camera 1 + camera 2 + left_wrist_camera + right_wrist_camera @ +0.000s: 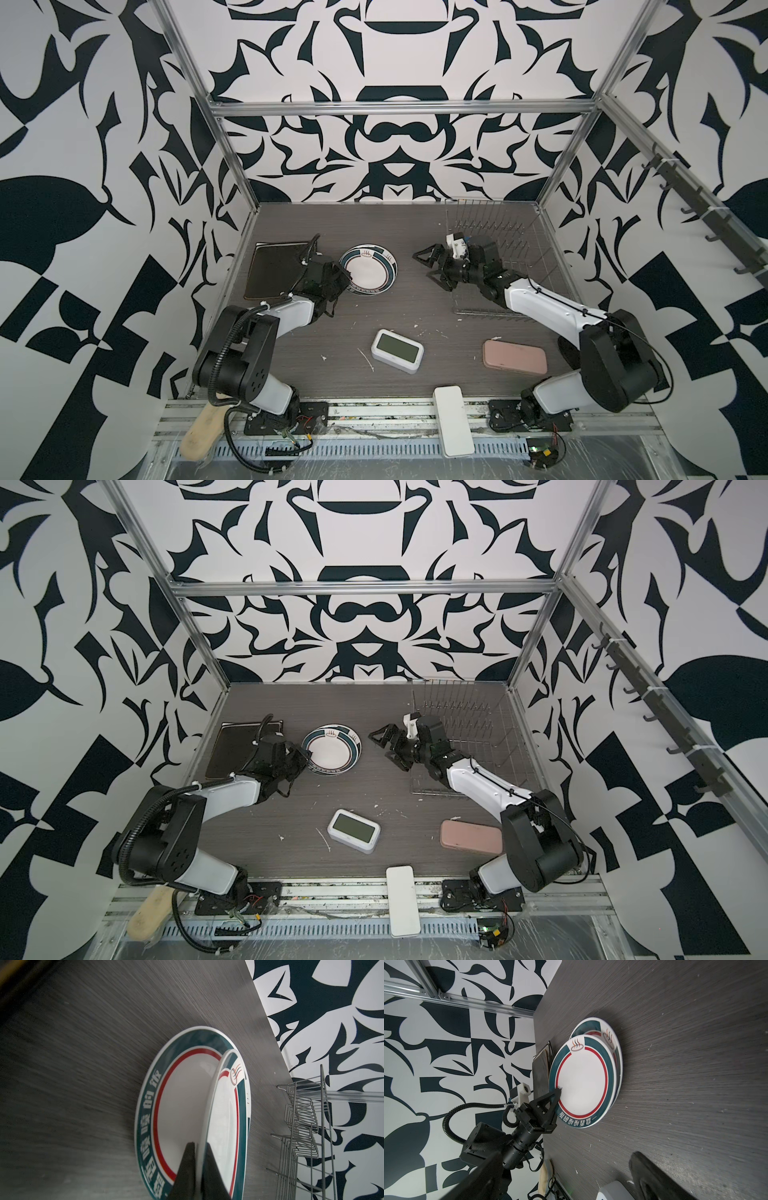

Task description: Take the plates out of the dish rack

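So the two round teal-rimmed plates are out on the table (374, 316), well to the left of the dish rack (511, 232). One round plate (180, 1105) lies flat. The other round plate (224, 1109) sits on top of it, shifted a bit and tilted, its far edge resting on the flat one. The left gripper (200, 1147) is pinching the raised near rim of that top plate, one finger on each face of it.

Further left from the rack, just past those two, a dark square plate (272, 270) lies flat under the left arm.

The right gripper (420, 266) hangs just beside the rack's left side, pointed toward the plates, with its jaws spread wide and nothing between them.

In front of the rack, toward the near edge, there's a pink case (514, 357), and a white clock (397, 351) to the left of that.
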`<move>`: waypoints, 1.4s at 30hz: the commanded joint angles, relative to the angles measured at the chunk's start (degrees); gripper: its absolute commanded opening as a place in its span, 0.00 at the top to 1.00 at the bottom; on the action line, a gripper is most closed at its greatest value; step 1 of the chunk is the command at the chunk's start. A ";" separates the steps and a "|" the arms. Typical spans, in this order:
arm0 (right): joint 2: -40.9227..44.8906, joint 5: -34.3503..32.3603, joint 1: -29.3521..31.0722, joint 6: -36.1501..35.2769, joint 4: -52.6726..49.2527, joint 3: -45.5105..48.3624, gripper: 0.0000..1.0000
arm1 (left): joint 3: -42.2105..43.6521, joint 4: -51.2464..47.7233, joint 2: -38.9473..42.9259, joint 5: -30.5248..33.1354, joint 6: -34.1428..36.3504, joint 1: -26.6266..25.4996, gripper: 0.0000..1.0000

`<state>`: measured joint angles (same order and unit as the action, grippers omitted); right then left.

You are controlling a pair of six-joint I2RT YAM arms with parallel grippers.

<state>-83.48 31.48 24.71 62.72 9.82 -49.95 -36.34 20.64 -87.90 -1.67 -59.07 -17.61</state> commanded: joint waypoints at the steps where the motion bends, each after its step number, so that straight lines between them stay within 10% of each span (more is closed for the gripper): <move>1: 2.63 -0.55 -0.11 -1.47 -0.26 -1.42 0.01 | -2.73 3.56 -1.19 -0.99 0.58 0.72 1.00; 20: 3.50 -1.16 -0.10 -2.06 -2.04 -1.19 0.01 | -4.01 6.25 -6.76 -5.37 -1.83 1.70 0.99; 42: 7.07 -4.05 -0.73 -3.02 -5.98 -1.99 0.00 | -5.41 -0.07 -6.54 -5.63 -1.35 1.79 0.45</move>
<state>-78.35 29.23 24.16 60.88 3.57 -49.95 -40.18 21.67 -94.26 -6.76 -61.04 -16.08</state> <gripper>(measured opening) 0.994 0.548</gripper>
